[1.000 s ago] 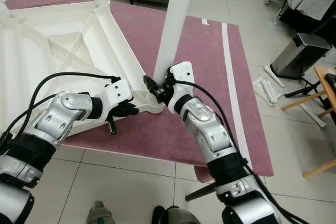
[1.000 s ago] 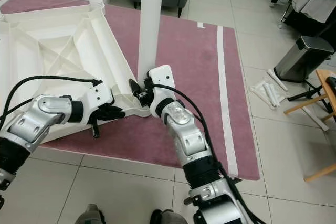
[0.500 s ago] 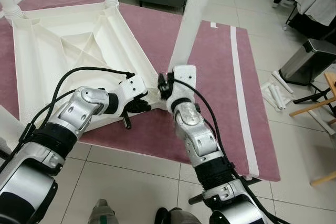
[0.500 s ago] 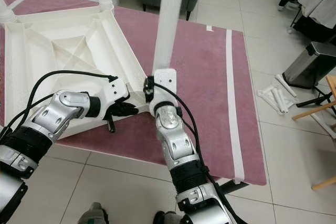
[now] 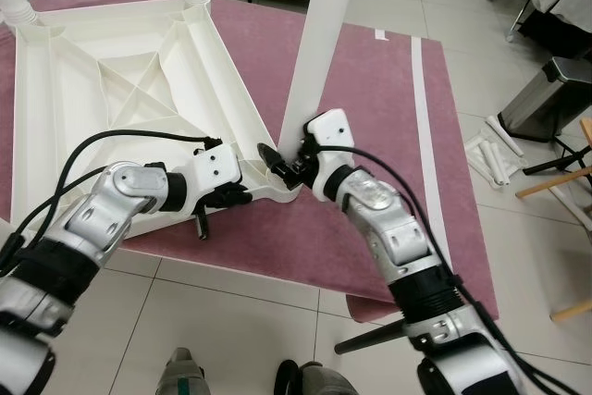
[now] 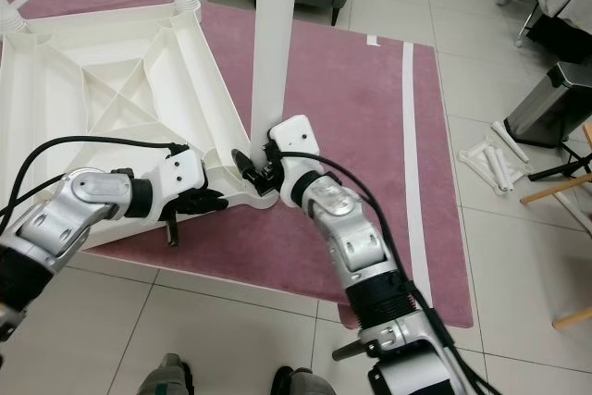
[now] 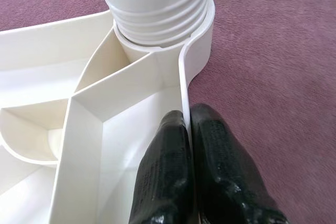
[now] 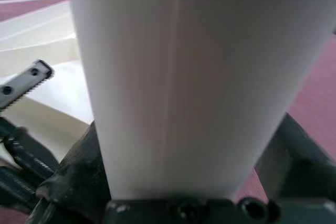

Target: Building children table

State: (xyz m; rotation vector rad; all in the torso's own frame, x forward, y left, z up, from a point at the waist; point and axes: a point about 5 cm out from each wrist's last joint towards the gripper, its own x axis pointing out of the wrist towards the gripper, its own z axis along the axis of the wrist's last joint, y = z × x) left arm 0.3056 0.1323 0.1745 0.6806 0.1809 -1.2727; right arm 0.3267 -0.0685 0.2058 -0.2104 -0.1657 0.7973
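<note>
Upturned white plastic children's table top (image 5: 111,71) lying ribbed underside up on a table covered with mauve cloth (image 5: 370,117), filling the left half of the scene. At its near right corner, a white table leg (image 5: 314,53) standing upright in the corner socket (image 7: 157,35), threaded collar seated in the round boss. Two more legs rising from the far corners, tops cut off by the frame edge.

Right gripper (image 5: 289,162) wrapped around the foot of that leg just above the socket, fingers spread around the tube, one on each side in the right wrist view, holding it. Left gripper (image 7: 190,145) on the thin side wall of the table top just left of the socket, both black fingertips pressed together across the rim, pinching it and steadying the corner.

Likely light and hollow, this moulded plastic: stiff along the ribs, but thin walls apt to flex under a hard squeeze. Smooth, glossy and tapering tube, so probably slippery under twisting; best gripped low, close to the collar, where a turn carries straight into the thread. Rim best held near the corner, where ribs meet and stiffness is greatest.

On the tiles at the right, a metal pedal bin (image 5: 541,99), a small heap of white parts (image 5: 490,150) and the legs of a wooden piece of furniture (image 5: 564,182).
</note>
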